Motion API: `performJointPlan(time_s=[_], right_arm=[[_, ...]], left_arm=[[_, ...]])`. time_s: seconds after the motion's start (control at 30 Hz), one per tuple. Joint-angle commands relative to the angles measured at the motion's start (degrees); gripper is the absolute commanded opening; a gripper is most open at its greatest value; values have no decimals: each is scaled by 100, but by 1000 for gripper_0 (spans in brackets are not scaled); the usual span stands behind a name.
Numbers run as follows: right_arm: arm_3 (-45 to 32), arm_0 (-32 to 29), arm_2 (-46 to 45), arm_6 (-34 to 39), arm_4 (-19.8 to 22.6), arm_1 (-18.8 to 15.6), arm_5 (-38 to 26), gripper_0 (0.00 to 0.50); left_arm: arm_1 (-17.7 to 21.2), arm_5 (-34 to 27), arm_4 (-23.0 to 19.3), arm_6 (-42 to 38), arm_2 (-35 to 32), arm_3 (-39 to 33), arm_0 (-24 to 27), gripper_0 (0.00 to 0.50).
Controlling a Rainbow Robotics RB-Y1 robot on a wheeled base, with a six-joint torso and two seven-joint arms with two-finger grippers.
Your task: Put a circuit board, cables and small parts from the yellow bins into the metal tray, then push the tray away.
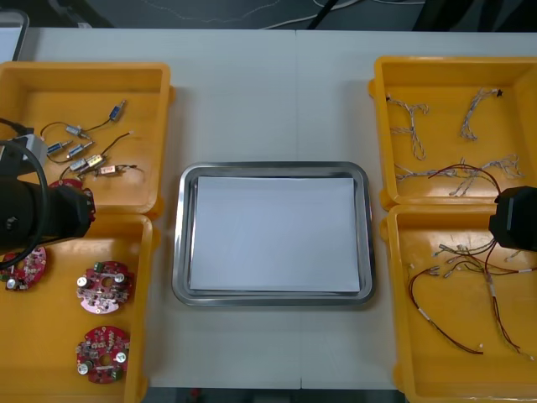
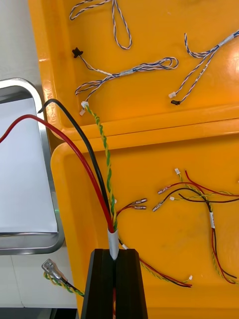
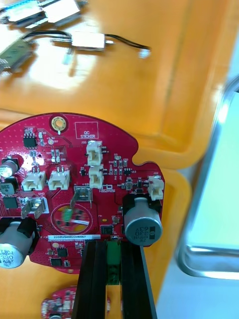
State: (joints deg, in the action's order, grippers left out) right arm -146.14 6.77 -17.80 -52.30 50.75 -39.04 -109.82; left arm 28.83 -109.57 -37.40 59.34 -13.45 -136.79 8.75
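My left gripper [image 3: 113, 247] is shut on the edge of a round red circuit board [image 3: 74, 189], which it holds above the wall between the two left yellow bins [image 1: 155, 214]. That board [image 1: 71, 186] peeks out beside the black left arm [image 1: 42, 217]. My right gripper [image 2: 114, 255] is shut on a red, black and yellow-green cable [image 2: 102, 179], lifted over the right near bin [image 2: 164, 234]. The held cable [image 1: 460, 170] arcs beside the right arm [image 1: 516, 218]. The metal tray [image 1: 178, 243] lies in the middle, white inside and bare.
Small metal parts [image 1: 84, 151] lie in the left far bin. Three more circuit boards [image 1: 105, 290] are in the left near bin. Twisted blue and white cables [image 1: 411, 126] fill the right far bin, and red and yellow cables [image 1: 470, 290] the near one.
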Motion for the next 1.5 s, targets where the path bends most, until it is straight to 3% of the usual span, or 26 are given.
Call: performJointPlan(time_s=[0.03,0.4,0.87,1.5], right_arm=[[-169,-88,49,142,-30,-210,-18,0],[-169,-88,49,142,-30,-210,-18,0],[-169,-88,49,142,-30,-210,-18,0],[-169,-88,49,142,-30,-210,-18,0]], left_arm=[[211,-43,-470,87,185,179,478,0],[220,-43,-268,-177,1002,451,997,0],[237,-43,-250,-1610,2356,794,1823,0],[563,-38,-347,-2383,3788,1049,2201,0]])
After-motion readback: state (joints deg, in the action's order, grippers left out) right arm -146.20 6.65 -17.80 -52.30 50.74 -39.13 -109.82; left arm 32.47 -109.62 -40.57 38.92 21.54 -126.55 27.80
